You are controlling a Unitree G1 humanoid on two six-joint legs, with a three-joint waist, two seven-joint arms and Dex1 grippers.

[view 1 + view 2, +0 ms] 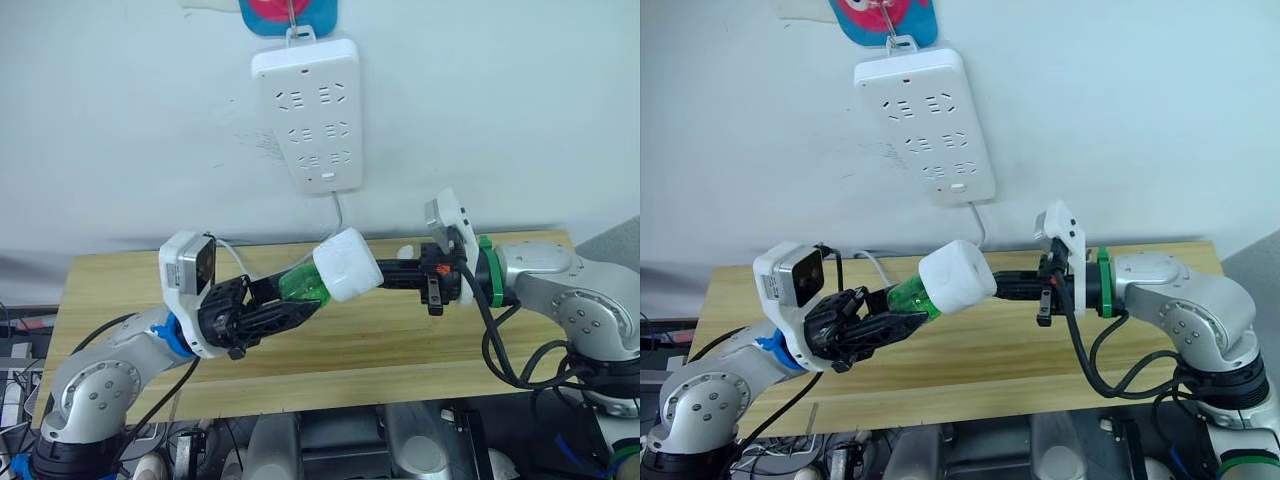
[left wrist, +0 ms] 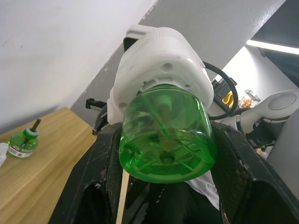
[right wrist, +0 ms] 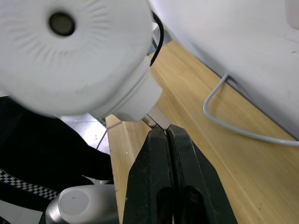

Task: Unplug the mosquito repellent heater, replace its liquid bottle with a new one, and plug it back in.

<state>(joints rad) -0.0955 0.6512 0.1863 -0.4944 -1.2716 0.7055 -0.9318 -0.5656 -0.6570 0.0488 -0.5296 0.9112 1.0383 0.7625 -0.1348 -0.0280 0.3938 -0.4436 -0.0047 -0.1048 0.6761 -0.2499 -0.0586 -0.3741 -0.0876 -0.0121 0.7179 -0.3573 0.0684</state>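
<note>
Fingers of left gripper (image 1: 285, 305) clamped on green bottle (image 1: 303, 285), seated in white heater (image 1: 347, 265), held above tabletop (image 1: 330, 355); right gripper (image 3: 164, 133) fingers pinched together on a heater prong; old wick bottle (image 2: 23, 142) set aside on tabletop; heater unplugged, swap seemingly near done, replugging into power strip (image 1: 310, 115) left; thread seating hidden.

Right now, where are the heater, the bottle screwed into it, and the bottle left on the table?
heater (image 1: 347, 264): left eye view, white body.
green bottle in the heater (image 2: 167, 140): left wrist view, its base.
bare-wick bottle on the table (image 2: 23, 143): left wrist view, green body.
</note>
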